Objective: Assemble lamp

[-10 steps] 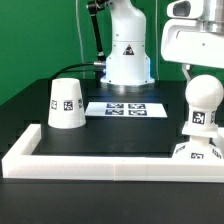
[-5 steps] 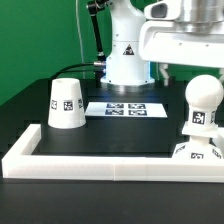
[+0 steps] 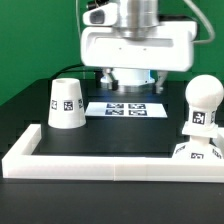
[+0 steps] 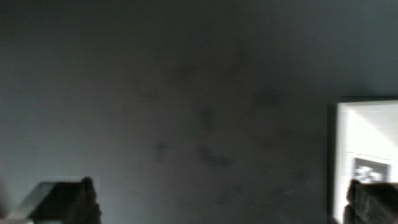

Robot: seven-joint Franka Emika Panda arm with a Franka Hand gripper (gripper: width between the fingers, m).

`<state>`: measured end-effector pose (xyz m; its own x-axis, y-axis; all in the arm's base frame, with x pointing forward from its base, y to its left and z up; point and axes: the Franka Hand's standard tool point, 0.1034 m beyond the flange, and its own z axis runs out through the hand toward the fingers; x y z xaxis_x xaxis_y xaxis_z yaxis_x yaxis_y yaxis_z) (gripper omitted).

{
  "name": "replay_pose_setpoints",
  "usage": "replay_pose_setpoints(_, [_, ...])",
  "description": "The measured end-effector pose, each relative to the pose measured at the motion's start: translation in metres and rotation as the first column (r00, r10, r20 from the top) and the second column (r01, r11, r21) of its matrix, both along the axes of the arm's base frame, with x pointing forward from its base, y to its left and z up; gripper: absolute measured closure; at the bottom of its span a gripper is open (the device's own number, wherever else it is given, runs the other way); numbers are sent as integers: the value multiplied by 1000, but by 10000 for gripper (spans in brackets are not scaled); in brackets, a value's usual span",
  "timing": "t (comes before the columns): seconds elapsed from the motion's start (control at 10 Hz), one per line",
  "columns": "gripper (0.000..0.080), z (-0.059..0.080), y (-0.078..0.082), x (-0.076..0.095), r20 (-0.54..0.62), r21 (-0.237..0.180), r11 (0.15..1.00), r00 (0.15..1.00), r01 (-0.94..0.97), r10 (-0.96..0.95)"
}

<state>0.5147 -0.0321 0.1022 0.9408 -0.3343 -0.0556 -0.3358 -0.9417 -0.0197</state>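
White shade sat untouched while my gripper hung high, jaws open; I judged I should center over it before descending.

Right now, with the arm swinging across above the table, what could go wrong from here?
1. The shade stands loose, apart from the bulb; a slanted grasp on its sloping wall could tip or push it.
2. The bulb already stands on the base by the bar frame; carrying the shade in low could knock it.
3. The wrist view shows both of the fingers, dark and blurred, but the gripper is plainly open.
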Motion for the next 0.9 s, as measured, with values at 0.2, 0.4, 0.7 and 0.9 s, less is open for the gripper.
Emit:
replay_pose_setpoints(0.2, [101,-5,-28,-8,-19,8,1000,1000,1,-1])
replay_pose_setpoints(0.4, [101,-5,-22,-7,-18,8,1000,1000,-7,7])
replay_pose_setpoints(0.7, [101,-6,-22,-7,-20,8,1000,1000,-6,7])
replay_pose_setpoints(0.9, [101,-16,-29,-25,-32,3,999,999,-35,35])
